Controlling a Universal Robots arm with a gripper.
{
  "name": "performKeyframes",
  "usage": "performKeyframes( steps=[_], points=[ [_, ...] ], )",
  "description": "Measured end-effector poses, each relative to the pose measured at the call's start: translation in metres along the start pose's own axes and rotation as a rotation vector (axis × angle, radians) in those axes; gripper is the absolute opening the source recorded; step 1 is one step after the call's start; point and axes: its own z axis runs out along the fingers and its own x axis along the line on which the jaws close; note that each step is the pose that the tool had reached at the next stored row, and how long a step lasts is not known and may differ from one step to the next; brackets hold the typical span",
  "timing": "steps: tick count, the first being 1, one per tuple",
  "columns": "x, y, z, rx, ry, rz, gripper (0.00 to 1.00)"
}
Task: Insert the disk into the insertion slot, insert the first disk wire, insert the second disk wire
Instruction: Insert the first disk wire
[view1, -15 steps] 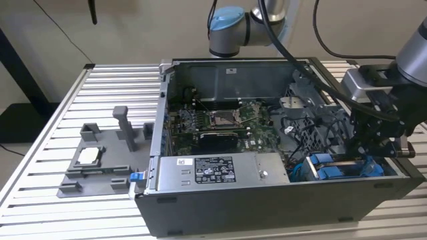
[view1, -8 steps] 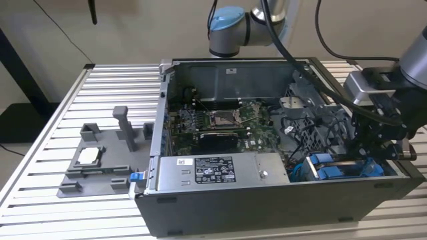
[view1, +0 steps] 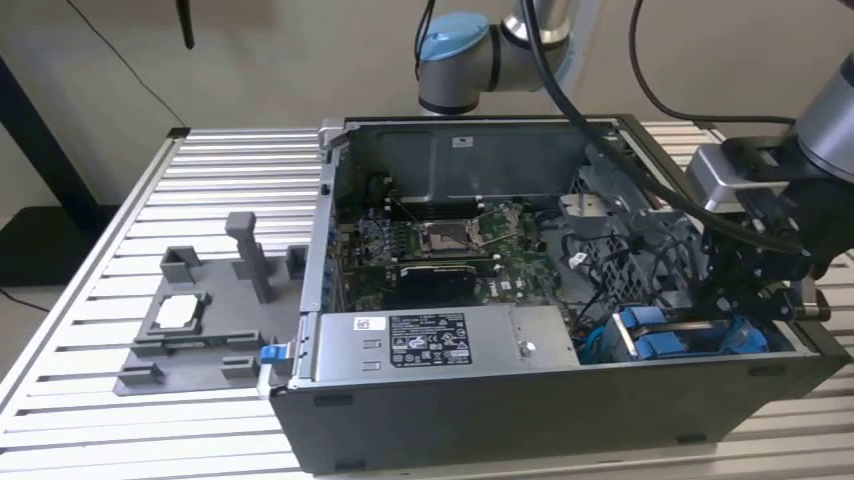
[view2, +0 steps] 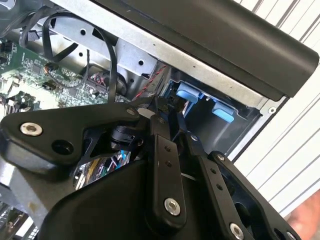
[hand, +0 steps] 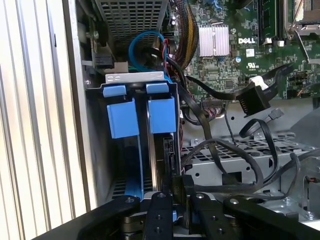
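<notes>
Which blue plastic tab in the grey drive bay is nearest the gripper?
The blue tab nearer the green motherboard, directly ahead of the gripper; the other tab lies beside the case wall.

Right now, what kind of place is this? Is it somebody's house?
Probably not a house. It looks like a robot test bench or workshop: a robot arm reaches into an open computer case, which sits on a slatted metal table beside a grey plastic holder for parts.
</notes>
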Motion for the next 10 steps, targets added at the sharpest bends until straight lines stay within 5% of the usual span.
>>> performKeyframes(
  steps=[7,10],
  points=[
    [0.0001,-0.0001,0.0010,-0.0002,-0.0028,0.000,0.21],
    [-0.0014,-0.0003,-0.0109,-0.0001,-0.0016,0.001,0.27]
  ],
)
